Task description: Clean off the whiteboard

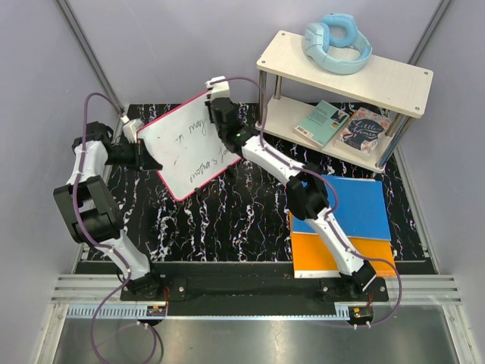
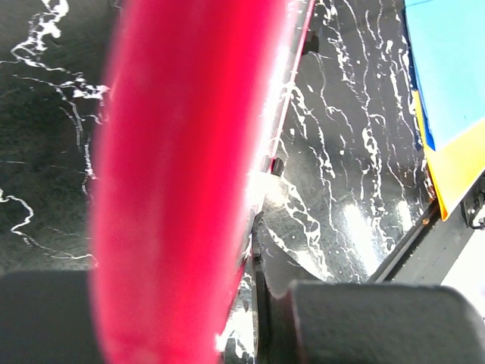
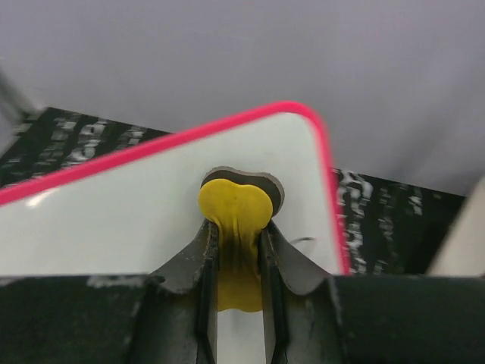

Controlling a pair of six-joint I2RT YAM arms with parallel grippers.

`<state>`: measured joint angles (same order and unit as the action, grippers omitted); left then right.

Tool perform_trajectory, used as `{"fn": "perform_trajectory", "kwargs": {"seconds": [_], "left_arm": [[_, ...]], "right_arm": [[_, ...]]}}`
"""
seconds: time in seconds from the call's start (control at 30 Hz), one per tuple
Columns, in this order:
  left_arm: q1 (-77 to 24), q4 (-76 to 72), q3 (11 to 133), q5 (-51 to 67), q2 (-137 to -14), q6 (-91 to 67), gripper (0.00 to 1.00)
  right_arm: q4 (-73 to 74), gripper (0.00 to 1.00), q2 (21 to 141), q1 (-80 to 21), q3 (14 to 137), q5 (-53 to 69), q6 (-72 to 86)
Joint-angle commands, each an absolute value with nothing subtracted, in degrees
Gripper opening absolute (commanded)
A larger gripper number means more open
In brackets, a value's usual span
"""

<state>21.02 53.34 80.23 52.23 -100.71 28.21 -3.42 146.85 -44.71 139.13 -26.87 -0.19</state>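
The whiteboard point(image 1: 189, 144), white with a pink-red rim and black handwriting, is tilted up over the black marbled mat. My left gripper point(image 1: 148, 155) is shut on its left edge. In the left wrist view the rim point(image 2: 182, 182) is a red blur between my fingers point(image 2: 267, 303). My right gripper point(image 1: 220, 106) is shut on a yellow eraser point(image 3: 236, 205) with a dark felt face. The eraser is pressed against the whiteboard point(image 3: 136, 205) near its rounded far corner. A short black stroke shows just right of my right gripper point(image 3: 236, 227).
A two-tier wooden shelf point(image 1: 394, 80) stands at the back right, with blue headphones point(image 1: 337, 42) on top and two books point(image 1: 341, 125) below. A blue flat rectangle point(image 1: 360, 205) lies over an orange one point(image 1: 311, 254) on the right.
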Motion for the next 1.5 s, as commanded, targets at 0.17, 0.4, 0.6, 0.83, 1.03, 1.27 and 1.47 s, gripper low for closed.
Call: {"fn": "perform_trajectory", "kwargs": {"seconds": [0.17, 0.4, 0.6, 0.83, 1.03, 1.27, 1.47], "left_arm": [[18.2, 50.6, 79.2, 34.4, -98.2, 46.5, 0.0], [18.2, 50.7, 79.1, 34.3, -98.0, 46.8, 0.0], [18.2, 50.6, 78.8, 34.0, -98.3, 47.1, 0.0], [18.2, 50.6, 78.0, 33.5, -98.4, 48.0, 0.0], [18.2, 50.6, 77.2, 33.5, -98.2, 48.5, 0.0], [18.1, 50.6, 77.0, 33.5, -98.3, 48.7, 0.0], [18.2, 50.5, 77.3, 33.7, -98.3, 48.5, 0.0]], "right_arm": [[5.9, 0.0, 148.3, -39.7, 131.8, -27.5, -3.1], [-5.5, 0.0, 142.4, -40.0, 122.2, -17.5, -4.0], [-5.6, 0.0, 141.5, -40.3, 122.6, -10.2, -4.7], [-2.1, 0.0, 142.2, -42.8, 127.5, -3.3, -7.8], [3.2, 0.0, 145.1, -44.7, 134.2, -1.2, -9.1], [6.7, 0.0, 149.0, -45.7, 138.9, 1.2, -8.1], [8.6, 0.0, 149.1, -49.7, 138.5, 1.5, -10.0]]}}
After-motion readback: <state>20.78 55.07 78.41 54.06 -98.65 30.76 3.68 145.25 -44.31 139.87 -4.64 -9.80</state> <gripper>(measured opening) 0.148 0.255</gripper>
